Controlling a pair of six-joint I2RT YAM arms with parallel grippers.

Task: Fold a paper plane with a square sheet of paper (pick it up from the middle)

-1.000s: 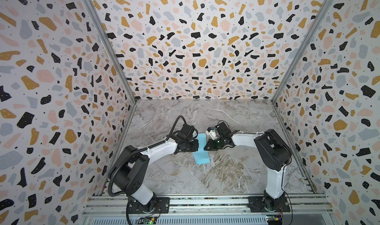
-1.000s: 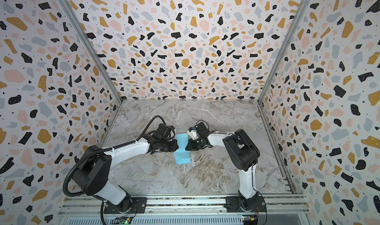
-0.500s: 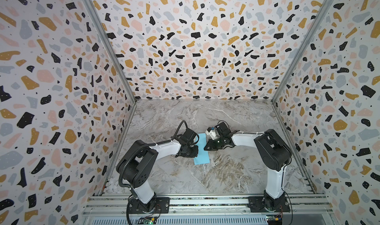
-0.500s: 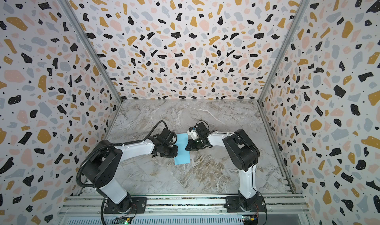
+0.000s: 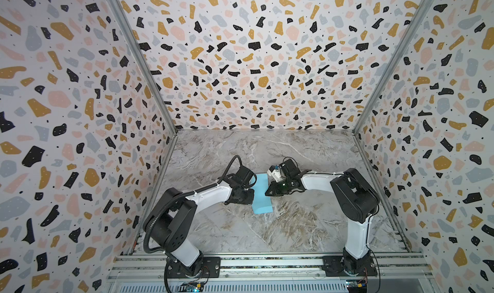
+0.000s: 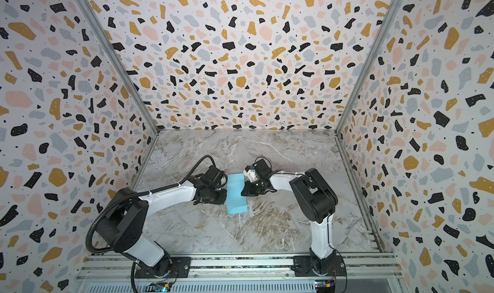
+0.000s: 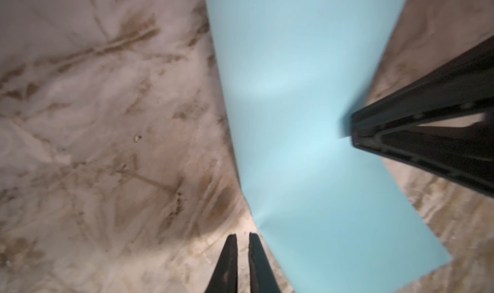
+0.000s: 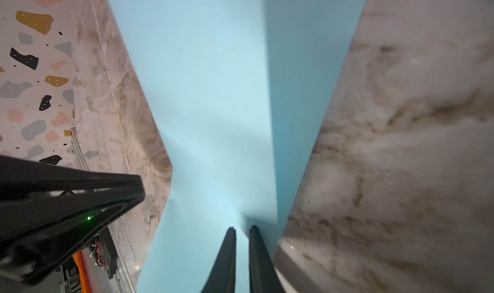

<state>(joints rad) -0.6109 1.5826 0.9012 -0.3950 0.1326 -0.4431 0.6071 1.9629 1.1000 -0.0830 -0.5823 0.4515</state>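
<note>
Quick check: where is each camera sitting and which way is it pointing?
Both top views: high above the arm bases, looking down at the table; left arm and right arm show.
Left wrist: behind the left gripper, facing the square sheet of paper.
Right wrist: behind the right gripper, facing the same sheet.
Shared: each wrist view shows its own and the opposite gripper.

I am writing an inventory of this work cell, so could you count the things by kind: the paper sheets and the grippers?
light blue paper sheet: 1
grippers: 2 (left gripper, right gripper)
Total: 3
</note>
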